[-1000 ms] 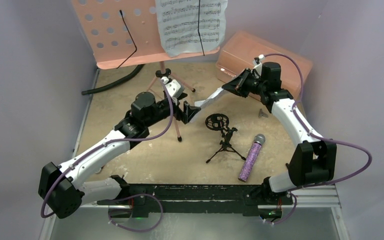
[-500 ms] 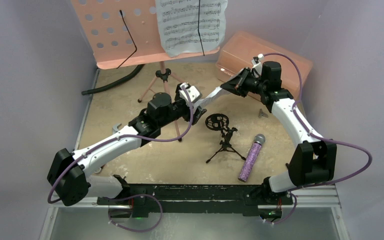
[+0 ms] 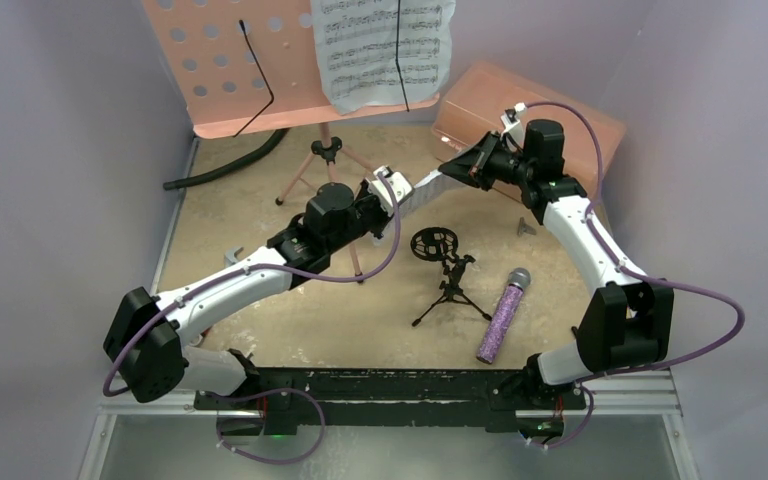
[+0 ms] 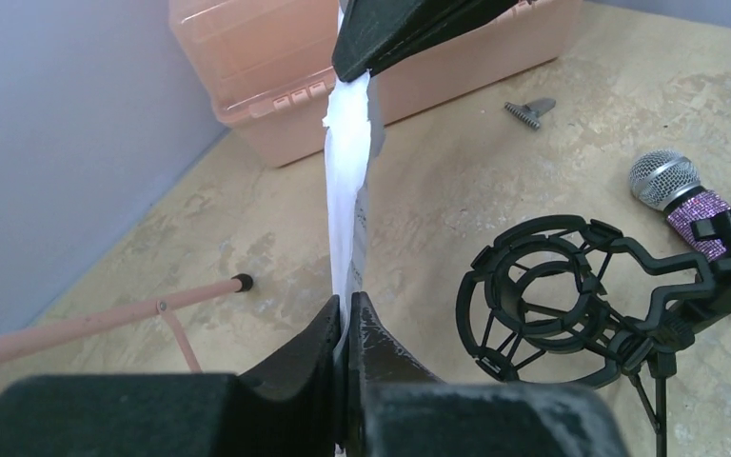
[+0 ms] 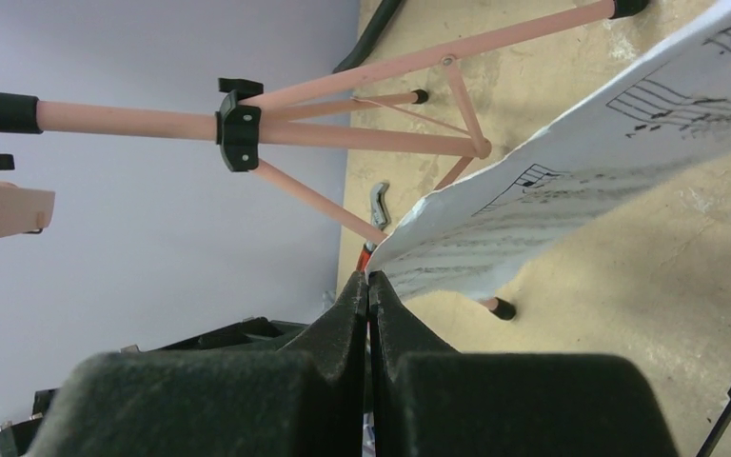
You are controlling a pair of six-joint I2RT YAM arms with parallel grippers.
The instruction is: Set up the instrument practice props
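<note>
Two sheet-music pages showed: the first page [image 3: 385,50] rested on the pink music stand [image 3: 250,70] at the rear; the second page [image 3: 422,187] hung between the left gripper [image 3: 401,203] and the right gripper [image 3: 452,168], each clamped on one end. Rightward stood the black mic stand [image 3: 446,272], with the purple microphone [image 3: 503,315] lying beside it.

Glittery microphone [image 3: 501,318], matt paper sheet [image 4: 349,181]

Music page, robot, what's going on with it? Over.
Left pincer, right pincer: both shut on music page, one each end. Page in the air, not yet on pink stand. Black microphone holder close beside it.
</note>
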